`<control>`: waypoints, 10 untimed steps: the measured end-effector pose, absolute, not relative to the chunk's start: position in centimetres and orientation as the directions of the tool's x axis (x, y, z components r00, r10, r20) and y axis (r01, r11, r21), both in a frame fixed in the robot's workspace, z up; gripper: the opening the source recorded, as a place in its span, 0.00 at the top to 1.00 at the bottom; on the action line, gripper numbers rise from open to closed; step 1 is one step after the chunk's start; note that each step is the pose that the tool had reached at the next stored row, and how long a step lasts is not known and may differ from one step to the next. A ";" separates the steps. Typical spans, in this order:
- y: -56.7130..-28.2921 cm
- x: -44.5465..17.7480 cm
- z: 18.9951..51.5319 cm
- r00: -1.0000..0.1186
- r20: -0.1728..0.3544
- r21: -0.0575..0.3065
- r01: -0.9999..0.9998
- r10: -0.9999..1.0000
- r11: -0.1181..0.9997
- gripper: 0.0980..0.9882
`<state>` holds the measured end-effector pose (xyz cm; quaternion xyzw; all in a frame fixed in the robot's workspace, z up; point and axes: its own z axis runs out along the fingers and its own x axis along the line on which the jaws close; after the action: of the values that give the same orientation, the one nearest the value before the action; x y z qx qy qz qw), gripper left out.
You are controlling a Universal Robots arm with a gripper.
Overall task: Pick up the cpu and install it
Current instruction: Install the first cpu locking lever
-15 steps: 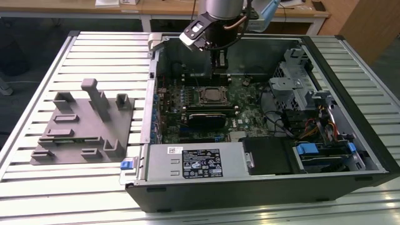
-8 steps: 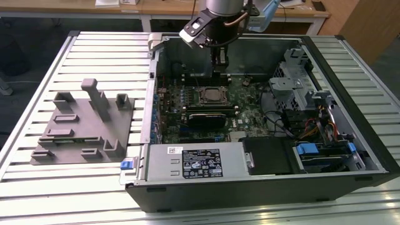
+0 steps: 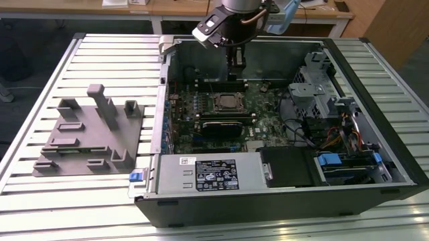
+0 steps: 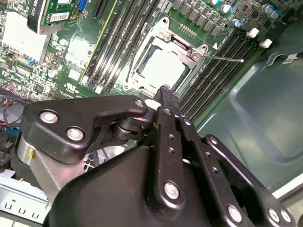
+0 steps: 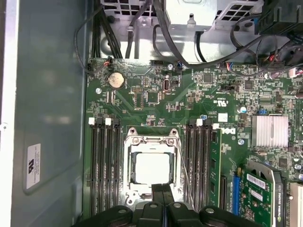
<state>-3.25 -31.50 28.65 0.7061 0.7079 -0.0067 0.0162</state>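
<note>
Above the open computer case (image 3: 375, 165), the arm's black gripper (image 3: 234, 76) hangs pointing down, its two fingers pressed together with nothing between them. In the second wrist view the closed fingertips (image 4: 165, 92) sit in front of one edge of the processor socket (image 4: 182, 47). In the first wrist view the cpu (image 5: 151, 169), a pale silvery square, lies flat inside that socket's metal frame, below the gripper. A thin wire lever (image 4: 222, 58) sticks out from the socket's side. Rows of long black memory slots (image 5: 105, 165) flank the socket on both sides, all on the green motherboard (image 5: 156, 101). In the exterior view the case lies on its side on a slatted metal table (image 3: 87, 201). A grey moulded fixture (image 3: 84, 135) rests on the table, beside the case at the exterior view's left.
</note>
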 end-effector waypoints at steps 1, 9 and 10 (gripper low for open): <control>-31.5 -3.3 28.8 -0.002 -0.032 0.013 1.000 0.999 0.003 0.99; -31.5 -3.3 29.8 -0.002 -0.032 0.013 1.000 0.999 0.003 0.99; -31.5 -3.3 29.9 -0.002 -0.032 0.013 1.000 0.999 0.003 0.99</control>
<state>-3.26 -31.51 29.93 0.7061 0.7079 -0.0068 0.0162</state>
